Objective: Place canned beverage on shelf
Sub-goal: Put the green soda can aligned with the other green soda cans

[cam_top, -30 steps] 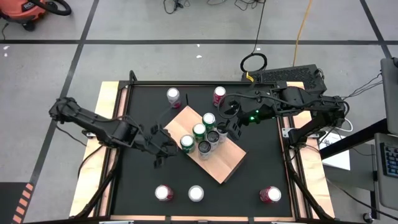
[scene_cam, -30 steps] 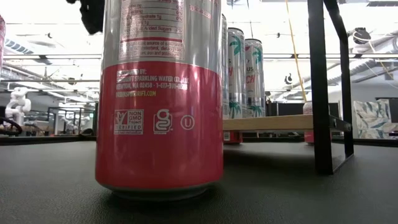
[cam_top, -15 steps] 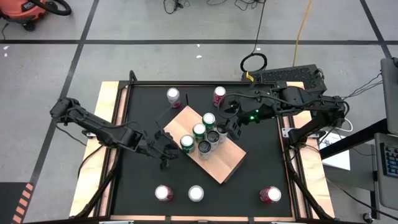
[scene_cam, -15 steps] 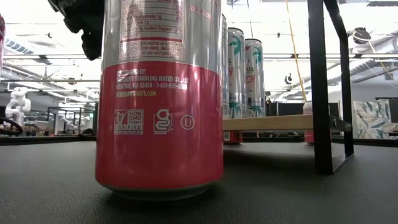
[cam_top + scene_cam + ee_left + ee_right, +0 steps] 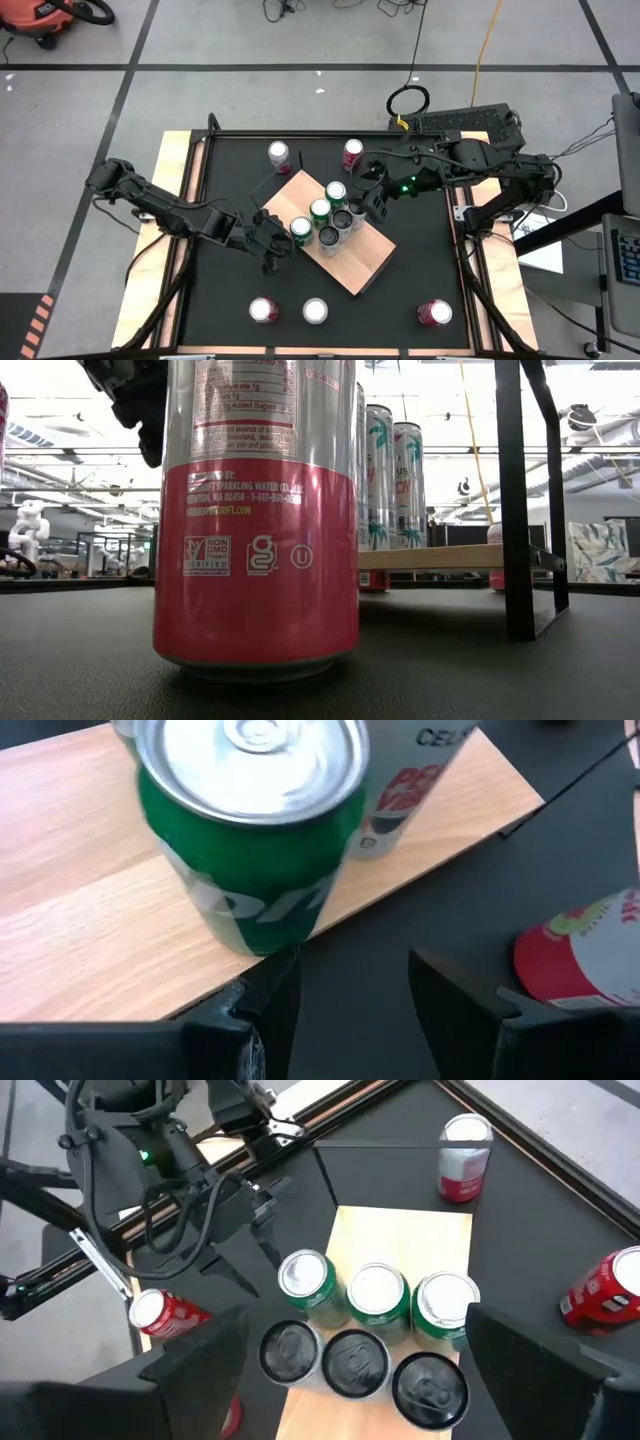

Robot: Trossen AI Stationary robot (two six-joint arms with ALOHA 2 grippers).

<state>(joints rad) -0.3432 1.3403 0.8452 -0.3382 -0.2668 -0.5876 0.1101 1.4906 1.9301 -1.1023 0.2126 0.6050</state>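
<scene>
Six cans (image 5: 326, 215) already stand on the shelf (image 5: 355, 260) mid-table; five wait along the table's (image 5: 220, 300) edges. The left tool (image 5: 272, 250), fingers apart and empty, sits beside the shelf's left edge. The right tool (image 5: 372, 205) hovers open over it.

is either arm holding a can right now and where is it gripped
Nothing is held. The left gripper hangs open beside the shelf; the right gripper hovers open over its cans.
</scene>
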